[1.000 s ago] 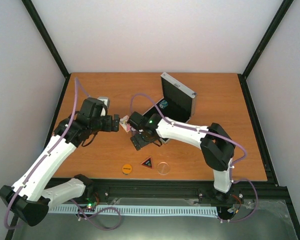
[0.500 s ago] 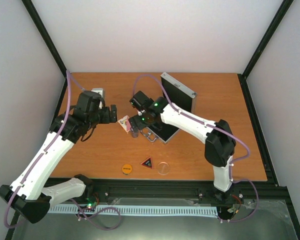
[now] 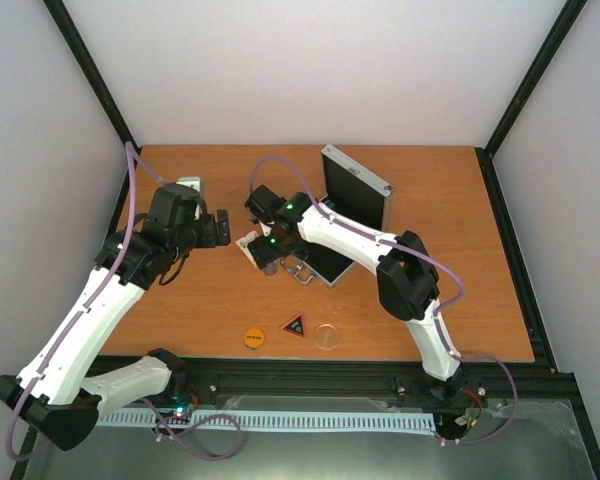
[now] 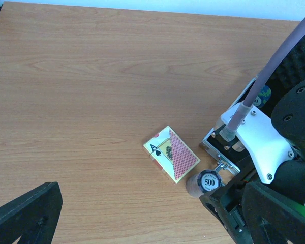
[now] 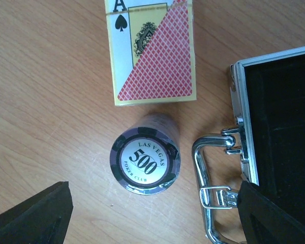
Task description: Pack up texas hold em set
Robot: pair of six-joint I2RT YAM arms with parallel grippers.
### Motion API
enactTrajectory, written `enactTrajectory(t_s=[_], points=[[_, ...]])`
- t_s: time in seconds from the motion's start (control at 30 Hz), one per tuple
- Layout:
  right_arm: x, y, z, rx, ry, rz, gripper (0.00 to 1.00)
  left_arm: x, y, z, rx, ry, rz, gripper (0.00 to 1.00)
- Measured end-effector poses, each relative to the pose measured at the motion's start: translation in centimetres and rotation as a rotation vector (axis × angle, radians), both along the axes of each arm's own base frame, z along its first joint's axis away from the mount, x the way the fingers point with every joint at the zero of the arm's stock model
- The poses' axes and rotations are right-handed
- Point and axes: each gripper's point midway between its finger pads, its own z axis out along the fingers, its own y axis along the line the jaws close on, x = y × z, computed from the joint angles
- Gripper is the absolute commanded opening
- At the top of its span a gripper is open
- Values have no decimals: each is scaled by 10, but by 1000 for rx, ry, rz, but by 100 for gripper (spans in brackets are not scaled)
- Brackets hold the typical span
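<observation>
The silver case lies open at mid-table, its lid raised; its black lining and metal handle show in the right wrist view. A stack of poker chips, its top chip marked 500, stands just left of the handle. Right behind the stack lies the pink-white card pack. My right gripper hangs open above the stack, a finger on each side, not touching it. Left of the card pack, my left gripper is open and holds nothing. Both the stack and the case edge appear in the left wrist view.
An orange disc, a black-red triangle and a clear disc lie in a row near the table's front edge. The right arm's forearm crosses over the case base.
My right gripper has swung from nearer the front edge to above the chip stack, and its jaws have narrowed a little. The left gripper has risen a little.
</observation>
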Motion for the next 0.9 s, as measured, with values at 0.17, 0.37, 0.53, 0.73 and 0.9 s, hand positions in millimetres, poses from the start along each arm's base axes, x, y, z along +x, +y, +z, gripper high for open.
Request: enactTrajectory(t_s=[0.17, 0.37, 0.53, 0.73, 0.9], points=[[-1, 5, 6, 25, 7, 11, 88, 0, 0, 0, 0, 1, -1, 100], [-3, 11, 0, 32, 34, 24, 84, 0, -1, 0, -1, 3, -3, 100], [-5, 13, -17, 9, 67, 35, 81, -2, 0, 2, -4, -3, -2, 100], [-2, 19, -20, 15, 70, 48, 73, -7, 3, 5, -7, -10, -1, 100], [-1, 22, -20, 23, 72, 54, 66, -10, 6, 6, -9, -13, 5, 100]])
